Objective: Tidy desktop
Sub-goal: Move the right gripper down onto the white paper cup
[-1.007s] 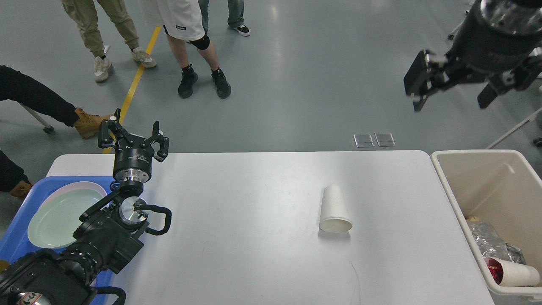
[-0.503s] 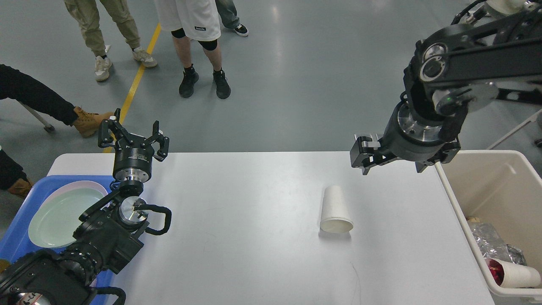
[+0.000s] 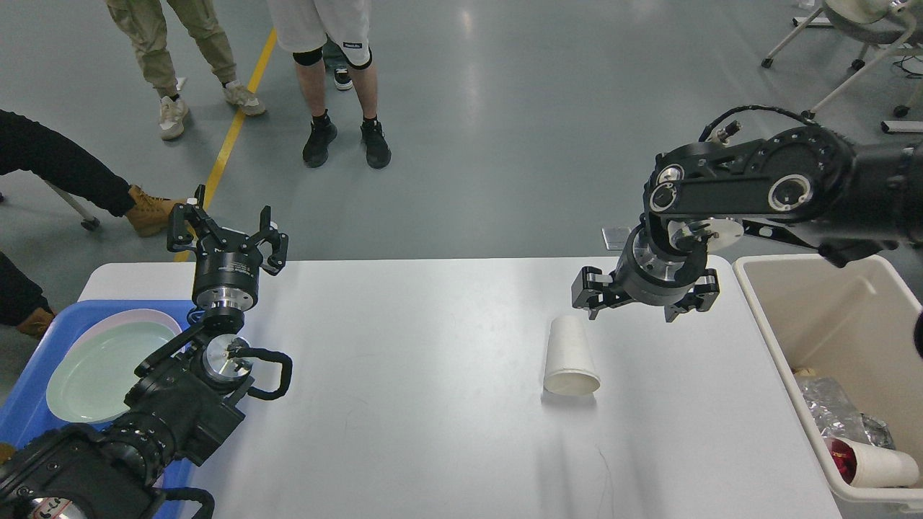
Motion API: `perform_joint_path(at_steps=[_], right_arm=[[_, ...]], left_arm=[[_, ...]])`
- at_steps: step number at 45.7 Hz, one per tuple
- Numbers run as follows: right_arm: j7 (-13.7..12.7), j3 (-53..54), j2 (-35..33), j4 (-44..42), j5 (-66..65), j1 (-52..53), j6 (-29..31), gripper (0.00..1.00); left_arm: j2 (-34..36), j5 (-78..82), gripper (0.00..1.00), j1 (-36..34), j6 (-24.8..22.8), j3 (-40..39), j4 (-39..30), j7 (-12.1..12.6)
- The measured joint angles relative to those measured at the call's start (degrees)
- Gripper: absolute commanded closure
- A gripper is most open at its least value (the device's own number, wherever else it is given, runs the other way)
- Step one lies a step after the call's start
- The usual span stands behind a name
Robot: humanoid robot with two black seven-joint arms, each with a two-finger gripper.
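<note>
Overhead, right gripper [image 3: 644, 300], state unclear, near paper cup [image 3: 570, 356]; left gripper [image 3: 228, 232] spread wide.

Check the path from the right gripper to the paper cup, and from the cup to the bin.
Nothing visible blocks either. The right gripper hangs just beyond the paper cup, with bare desktop between the cup and the beige bin.

The desktop [image 3: 433, 404] is matte white, the paper cup [image 3: 570, 357] white, the tray [image 3: 29, 411] blue, the plate [image 3: 101, 367] pale green, the bin [image 3: 786, 339] beige, and both arms black.
</note>
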Motion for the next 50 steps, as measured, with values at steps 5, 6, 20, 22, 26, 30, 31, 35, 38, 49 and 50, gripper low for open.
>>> perform_joint_path(at_steps=[5,6,20,22,26,30,31,35,38,49,50], right_arm=[[0.0,0.6,3.1,-4.3,-1.5,-4.2,0.0,0.0],[0.0,0.6,3.8,-5.3,-1.7,-5.0,0.0,0.0],[0.0,3.1,9.9,-12.4,-2.5,-12.2,-0.3,0.0],[0.0,3.2,10.9,-13.2,-2.6,-12.9,-0.4,0.0],[0.0,4.0,12.8,-14.6,-2.6,-14.3,-0.6,0.0],[0.0,5.0,14.2,-16.7,-2.8,-15.4,-0.6,0.0],[0.0,5.2,14.5,-17.2,-3.0,-15.6,-0.6,0.0],[0.0,5.6,15.9,-19.5,-4.4,-16.8,-0.7,0.0],[0.0,5.6,16.9,-21.1,-5.5,-17.6,-0.8,0.0],[0.0,5.6,18.5,-25.5,-11.2,-21.8,-2.1,0.0],[0.0,5.6,18.6,-25.7,-11.7,-22.1,-2.4,0.0]], left_arm=[[0.0,0.0,0.04,0.0,0.0,0.0,0.0,0.0],[0.0,0.0,0.04,0.0,0.0,0.0,0.0,0.0],[0.0,0.0,0.04,0.0,0.0,0.0,0.0,0.0],[0.0,0.0,0.04,0.0,0.0,0.0,0.0,0.0],[0.0,0.0,0.04,0.0,0.0,0.0,0.0,0.0],[0.0,0.0,0.04,0.0,0.0,0.0,0.0,0.0],[0.0,0.0,0.04,0.0,0.0,0.0,0.0,0.0],[0.0,0.0,0.04,0.0,0.0,0.0,0.0,0.0],[0.0,0.0,0.04,0.0,0.0,0.0,0.0,0.0],[0.0,0.0,0.04,0.0,-0.1,0.0,0.0,0.0],[0.0,0.0,0.04,0.0,-0.1,0.0,0.0,0.0]])
